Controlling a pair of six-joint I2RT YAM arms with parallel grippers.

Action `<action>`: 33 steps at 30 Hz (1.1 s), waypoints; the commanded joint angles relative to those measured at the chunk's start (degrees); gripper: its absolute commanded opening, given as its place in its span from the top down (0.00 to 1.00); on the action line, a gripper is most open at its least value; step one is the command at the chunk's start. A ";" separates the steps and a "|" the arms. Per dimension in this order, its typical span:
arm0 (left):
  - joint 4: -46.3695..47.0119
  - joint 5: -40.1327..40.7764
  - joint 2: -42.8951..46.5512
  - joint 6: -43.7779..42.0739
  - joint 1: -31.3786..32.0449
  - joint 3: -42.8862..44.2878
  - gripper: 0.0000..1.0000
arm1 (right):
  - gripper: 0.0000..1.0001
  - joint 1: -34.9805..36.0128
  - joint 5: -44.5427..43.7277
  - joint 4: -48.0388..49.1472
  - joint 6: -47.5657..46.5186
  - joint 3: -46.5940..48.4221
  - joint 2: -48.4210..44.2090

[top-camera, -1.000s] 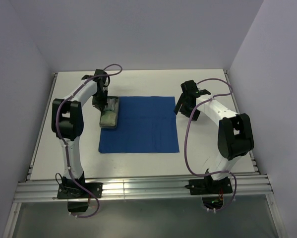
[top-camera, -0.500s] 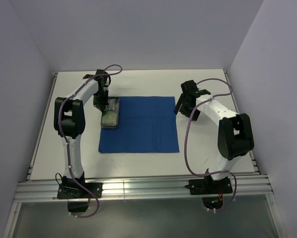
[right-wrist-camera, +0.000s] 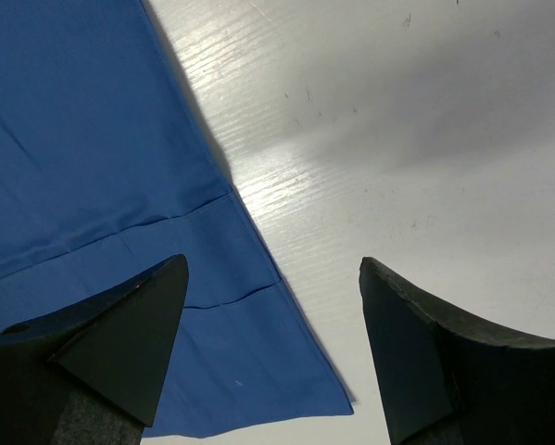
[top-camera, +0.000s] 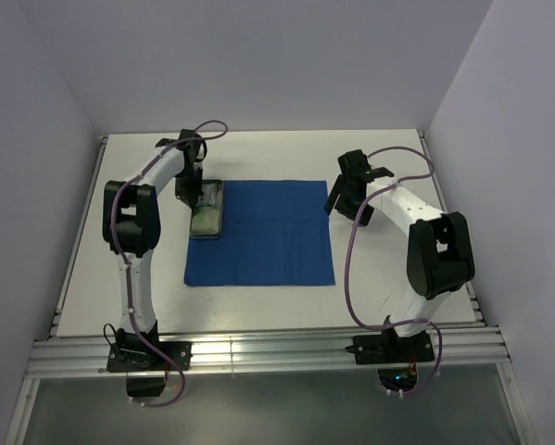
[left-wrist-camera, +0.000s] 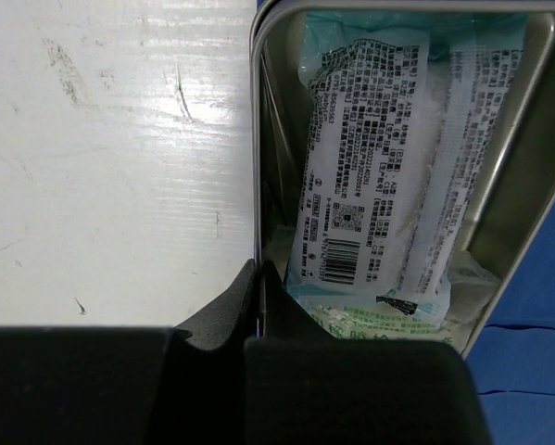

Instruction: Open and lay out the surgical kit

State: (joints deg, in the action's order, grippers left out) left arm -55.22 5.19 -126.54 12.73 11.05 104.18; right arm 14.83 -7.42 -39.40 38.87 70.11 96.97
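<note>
The cloth is lying flat in the middle of the bench. The tray is sitting at the cloth's far left corner, along its left edge, with the packets lying inside it. The left tool is pinching the tray's left wall, the side away from the cloth's middle. The right tool is hanging over the cloth's right edge, near its far corner.

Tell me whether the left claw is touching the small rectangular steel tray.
Touching. The left wrist view shows the left claw shut on the thin side wall of the small rectangular steel tray, fingertips pinching its rim.
</note>
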 commanded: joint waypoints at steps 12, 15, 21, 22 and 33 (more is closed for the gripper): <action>0.82 -2.02 -1.08 -1.21 -0.59 4.01 0.97 | 0.18 -0.42 0.48 1.25 -0.73 1.09 -0.11; 1.87 -3.17 -0.38 -1.66 -0.85 2.96 0.89 | 0.18 -0.42 0.91 1.34 -0.82 1.00 -0.20; 2.40 -4.05 1.20 -2.01 -0.85 2.08 0.66 | 0.18 -0.42 1.09 1.52 -0.99 1.00 -0.46; 2.40 -4.22 1.64 -2.01 -0.94 2.08 0.61 | 0.17 -0.33 1.18 1.52 -0.90 1.00 -0.55; 6.17 -6.42 19.91 -2.36 -0.94 -4.67 0.01 | 0.17 -0.33 0.83 0.64 -2.57 2.67 -4.41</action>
State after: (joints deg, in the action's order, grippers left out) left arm -52.29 1.04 -116.38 10.79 10.20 101.84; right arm 14.83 -6.09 -39.16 37.74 70.22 96.55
